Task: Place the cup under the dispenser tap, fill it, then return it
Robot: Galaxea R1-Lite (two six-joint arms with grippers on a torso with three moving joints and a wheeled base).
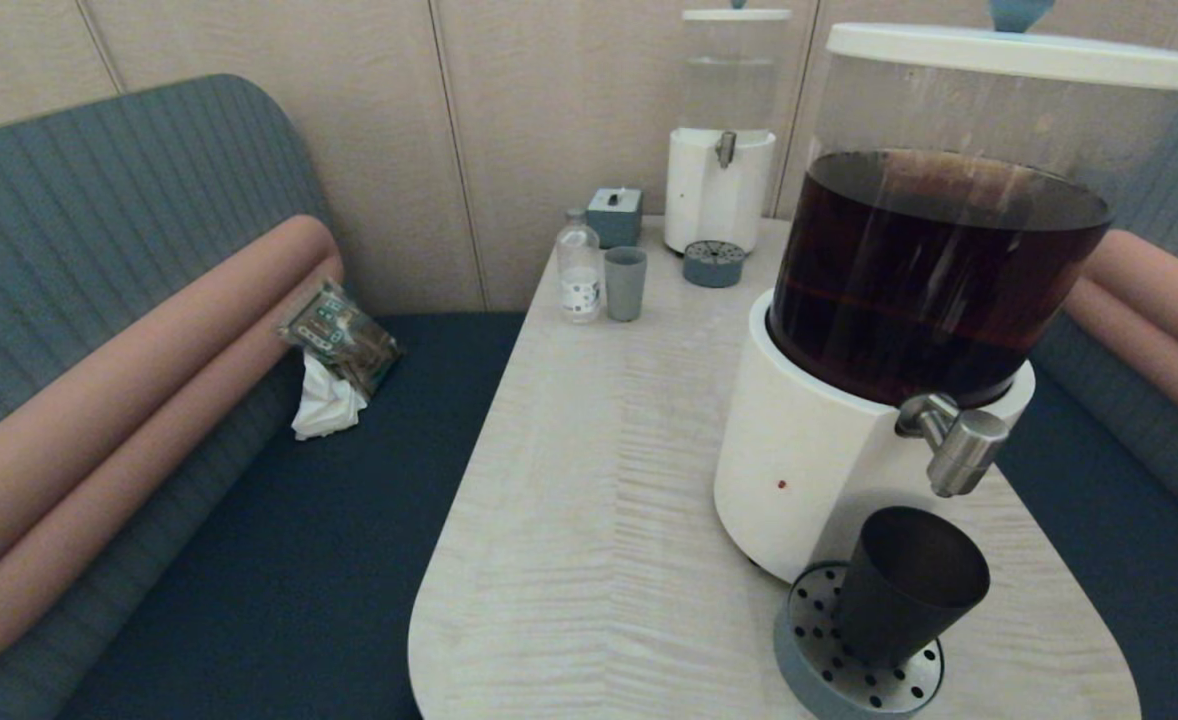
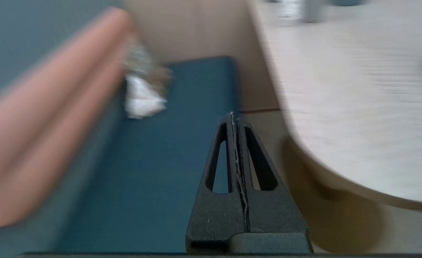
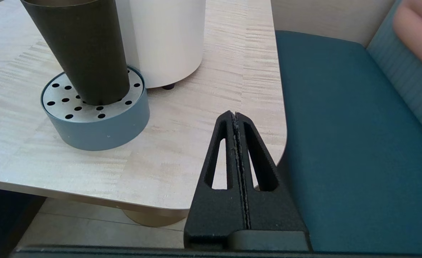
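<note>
The black cup [image 1: 904, 585] stands upright on the perforated drip tray [image 1: 829, 680], below the brushed-steel dispenser tap [image 1: 961, 450] of the big white-based dispenser [image 1: 809, 470] holding dark brown liquid. In the right wrist view the cup [image 3: 80, 46] stands on the tray [image 3: 100, 125] in front of the white base [image 3: 168, 39]. My right gripper [image 3: 235, 115] is shut and empty, low by the table's near right corner, apart from the cup. My left gripper [image 2: 233, 116] is shut and empty, off the table's near left edge over the blue seat. Neither gripper shows in the head view.
A smaller dispenser [image 1: 719, 150] with clear liquid, its drip tray [image 1: 714, 264], a grey-blue cup [image 1: 625, 283], a small bottle [image 1: 579, 268] and a grey box [image 1: 615, 215] stand at the table's far end. A packet and white cloth [image 1: 334, 365] lie on the left bench.
</note>
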